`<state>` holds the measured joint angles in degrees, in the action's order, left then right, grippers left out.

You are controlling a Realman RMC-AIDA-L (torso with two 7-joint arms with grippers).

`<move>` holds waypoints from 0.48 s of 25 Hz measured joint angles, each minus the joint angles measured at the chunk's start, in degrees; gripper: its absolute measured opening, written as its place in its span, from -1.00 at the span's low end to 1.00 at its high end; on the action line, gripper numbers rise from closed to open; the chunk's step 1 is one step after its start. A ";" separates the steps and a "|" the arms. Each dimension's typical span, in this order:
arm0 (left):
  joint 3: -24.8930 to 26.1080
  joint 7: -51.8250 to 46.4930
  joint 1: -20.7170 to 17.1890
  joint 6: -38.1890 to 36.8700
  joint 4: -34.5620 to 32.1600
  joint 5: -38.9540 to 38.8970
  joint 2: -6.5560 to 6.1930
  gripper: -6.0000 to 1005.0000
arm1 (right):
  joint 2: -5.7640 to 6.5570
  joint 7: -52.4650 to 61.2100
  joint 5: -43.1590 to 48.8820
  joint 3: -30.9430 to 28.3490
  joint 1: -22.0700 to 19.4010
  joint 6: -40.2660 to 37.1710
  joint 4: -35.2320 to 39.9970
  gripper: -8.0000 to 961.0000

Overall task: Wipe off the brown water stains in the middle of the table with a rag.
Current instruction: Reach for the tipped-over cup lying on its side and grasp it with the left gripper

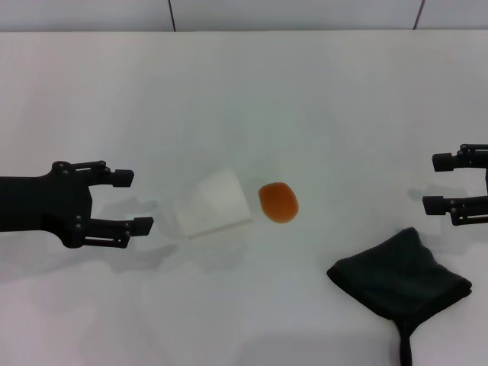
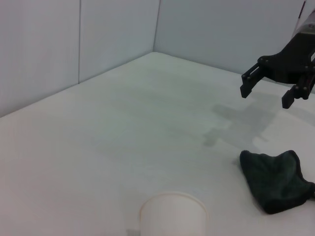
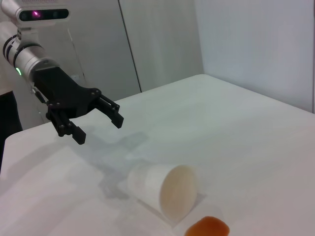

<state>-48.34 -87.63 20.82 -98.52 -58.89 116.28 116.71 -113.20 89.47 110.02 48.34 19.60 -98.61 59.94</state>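
The brown water stains [image 1: 278,202] form one glossy orange-brown blob near the middle of the white table [image 1: 244,91]; the blob also shows in the right wrist view as the stains [image 3: 207,227]. The dark rag [image 1: 399,277] lies flat at the front right, its thin tail running off the near edge; the left wrist view shows the rag [image 2: 275,180] too. My right gripper [image 1: 456,183] hovers open at the right edge, behind the rag. My left gripper [image 1: 126,200] is open at the left, apart from everything.
A white paper cup [image 1: 213,203] lies on its side just left of the stain, its mouth toward the blob; it appears as the cup [image 3: 163,191] and the cup [image 2: 173,215] in the wrist views. Grey wall panels stand behind the table's far edge.
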 joint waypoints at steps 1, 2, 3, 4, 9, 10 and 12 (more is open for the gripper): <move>0.00 -0.01 0.03 0.00 0.00 0.00 0.00 0.74 | 0.00 0.00 0.00 0.00 0.00 0.00 0.00 0.62; 0.00 -0.03 0.05 0.00 0.00 0.00 0.00 0.74 | 0.00 0.00 0.02 0.00 0.00 0.00 0.00 0.62; 0.00 -0.06 0.07 0.00 0.00 0.00 0.00 0.73 | 0.00 0.00 0.02 0.00 0.00 0.00 0.00 0.63; 0.00 -0.08 0.08 0.00 0.00 0.00 0.00 0.73 | 0.00 0.00 0.02 0.00 0.00 0.00 -0.01 0.63; -0.02 -0.12 0.10 0.00 0.00 0.00 0.00 0.72 | 0.00 0.00 0.02 0.00 0.08 0.00 -0.11 0.63; -0.04 -0.13 0.09 0.00 0.00 0.00 0.00 0.72 | 0.00 0.00 0.02 0.00 0.08 0.00 -0.14 0.63; -0.05 -0.14 0.09 0.00 0.00 0.00 0.00 0.72 | 0.00 0.00 0.02 0.00 0.09 0.00 -0.17 0.63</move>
<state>-48.39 -87.77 20.92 -98.53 -58.89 116.28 116.72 -113.20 89.47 110.04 48.34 19.69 -98.61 59.77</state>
